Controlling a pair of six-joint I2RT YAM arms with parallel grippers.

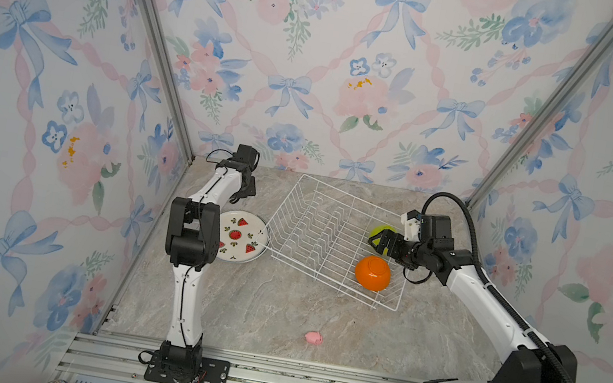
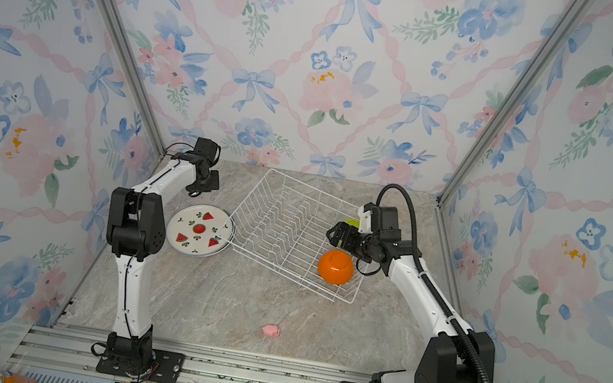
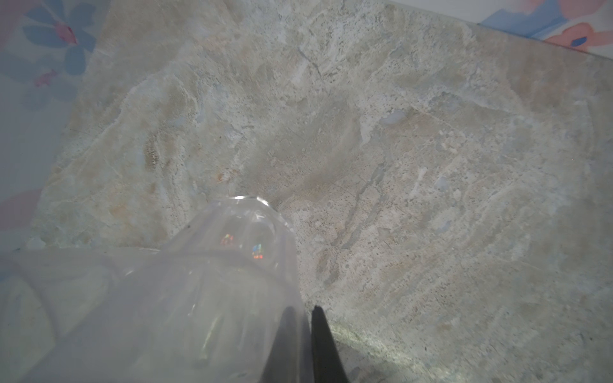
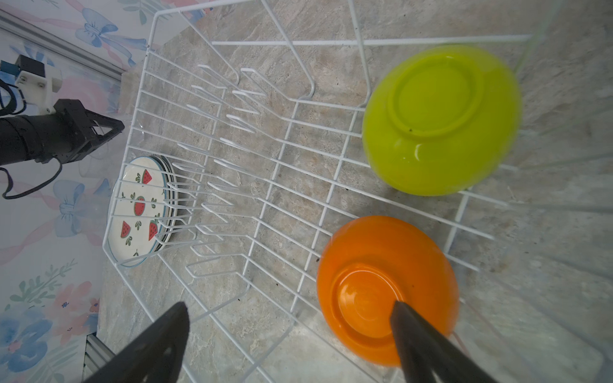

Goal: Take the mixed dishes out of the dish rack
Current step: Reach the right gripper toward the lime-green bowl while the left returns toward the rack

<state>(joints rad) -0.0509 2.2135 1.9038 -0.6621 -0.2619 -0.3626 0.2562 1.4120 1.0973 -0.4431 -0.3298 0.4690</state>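
Dish rack: the large white wire dish rack [image 1: 310, 235] sits askew on the marbled beige stone-look surface [image 1: 276, 314], with rows of upright prongs down its middle.
Lime bowl: the glossy lime-green round bowl [image 4: 441, 119] lies upside down, foot ring up, in the rack's right end, toward the back.
Orange bowl: the glossy orange round bowl [image 4: 384, 288] also lies upside down in the same end, nearer the front and apart from the lime one.
Plates: the round white plates with red watermelon and strawberry prints [image 1: 242, 236] lie stacked flat on the surface outside the rack, right against its left end wall.
Glass: the clear drinking glass [image 3: 215, 282] is outside the rack, over bare surface near the back left corner, beyond the plates.
Left pincer: the left pincer [image 3: 302, 311] has its fingers [image 3: 323, 345] close together, one inside the glass and one outside, with the wall between them; whether they press it I cannot tell.
Right pincer: the right pincer [image 4: 288, 331] is spread wide and empty, above the rack's right end, near the two bowls.
Toy: a small pink toy [image 1: 314, 337] lies alone on the surface toward the front.
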